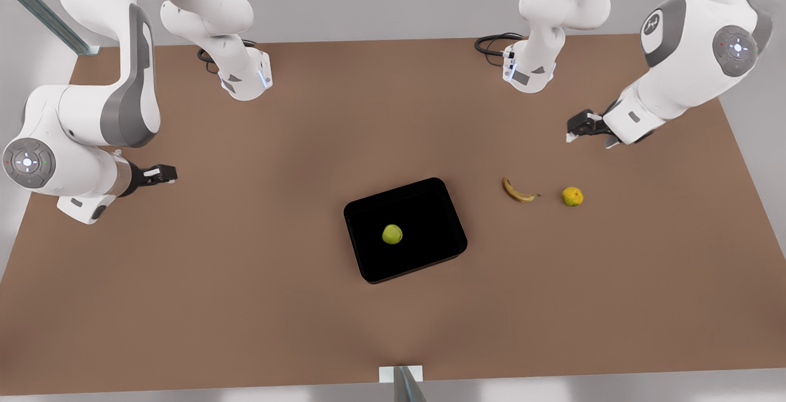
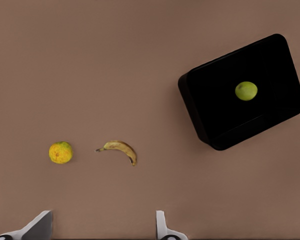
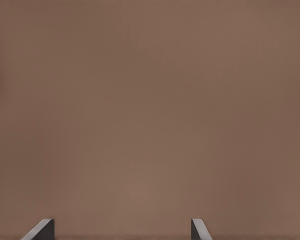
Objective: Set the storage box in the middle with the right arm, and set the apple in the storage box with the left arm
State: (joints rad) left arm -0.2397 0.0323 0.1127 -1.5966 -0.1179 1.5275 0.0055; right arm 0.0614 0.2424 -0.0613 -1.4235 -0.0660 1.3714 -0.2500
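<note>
1. Nearest the camera: black box [image 1: 424, 202], set about mid-bench, a little toward the near edge, turned askew to the bench edges. Also in left wrist view [image 2: 285, 62].
2. Green apple [image 1: 392, 234] resting inside box on its floor, slightly off centre, clear of all walls. Same in left wrist view [image 2: 246, 91].
3. Banana [image 1: 519, 192] flat on bench [image 1: 245, 279], just beside box, toward the front view's right; not touching it. Left wrist view [image 2: 119, 149] agrees.
4. Yellow-orange fruit [image 1: 572, 196] near banana, farther toward the front view's right edge; apart from it. Left wrist view [image 2: 60, 152].
5. Left gripper [image 1: 583, 127] hovering above bench near the front view's right edge, farther back than banana and fruit. White fingertips [image 2: 40, 225] spread wide, nothing between them. Well apart from box.
6. Right gripper [image 1: 163, 175] above bare bench near the front view's left edge, well apart from box. Right wrist view [image 3: 122, 230]: dark fingertips [image 3: 42, 230] spread apart over plain brown surface, holding nothing.
7. Both arm bases mounted along the far edge, cables coiled beside them.
</note>
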